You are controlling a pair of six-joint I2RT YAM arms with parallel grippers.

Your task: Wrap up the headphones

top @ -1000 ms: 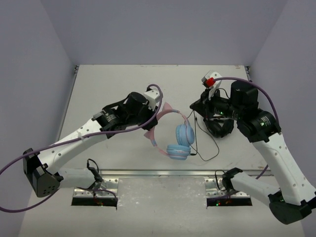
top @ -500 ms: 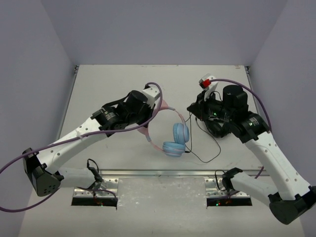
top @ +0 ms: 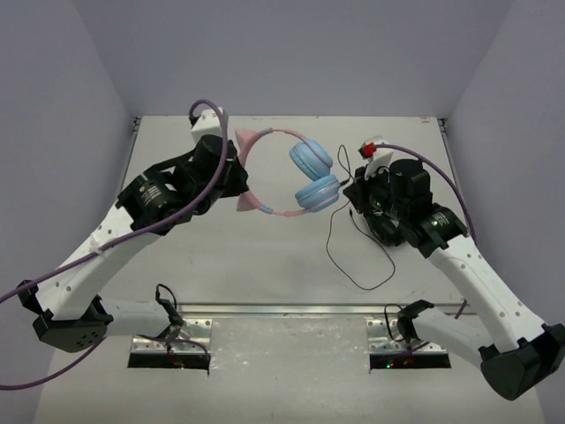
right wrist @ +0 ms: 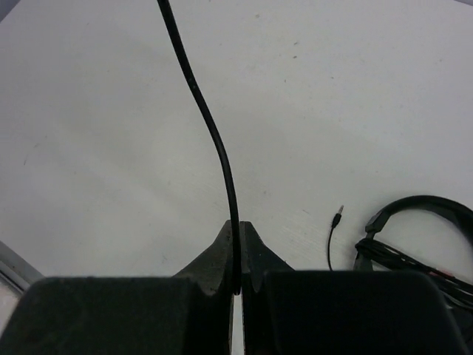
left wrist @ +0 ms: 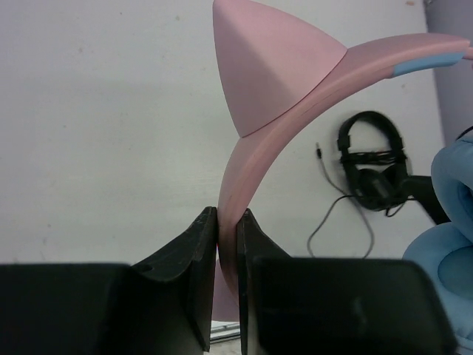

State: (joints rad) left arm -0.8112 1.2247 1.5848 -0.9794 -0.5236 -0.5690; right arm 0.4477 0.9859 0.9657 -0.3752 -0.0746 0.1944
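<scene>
Left wrist: two headphones [left wrist: 270,74], one hand [left wrist: 228,218]

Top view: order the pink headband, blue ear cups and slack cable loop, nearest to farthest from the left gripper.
1. Pink headband: pinched by the left gripper.
2. Blue ear cups: just right of it.
3. Cable loop: lower right, on the table.
</scene>
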